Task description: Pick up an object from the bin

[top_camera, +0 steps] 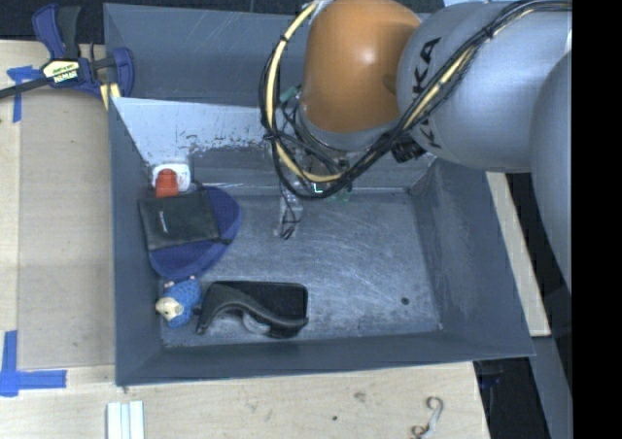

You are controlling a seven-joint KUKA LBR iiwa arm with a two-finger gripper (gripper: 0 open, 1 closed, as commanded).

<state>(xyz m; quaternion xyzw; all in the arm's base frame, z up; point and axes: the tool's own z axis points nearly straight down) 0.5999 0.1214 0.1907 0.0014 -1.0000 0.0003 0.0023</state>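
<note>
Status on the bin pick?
Gripper over bare bin floor, mid-bin. Nearest: blue cap under black block, view-left. Nothing between.

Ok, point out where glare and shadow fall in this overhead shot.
Camera view: a soft highlight sits on the arm's orange cover; the bin's back wall shows a pale bright patch; the scuffed bin floor gleams faintly; shadows across that floor are soft, none hard-edged.

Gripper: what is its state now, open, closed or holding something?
Gripper: cannot be told; it is over the bare middle of the bin.
</note>
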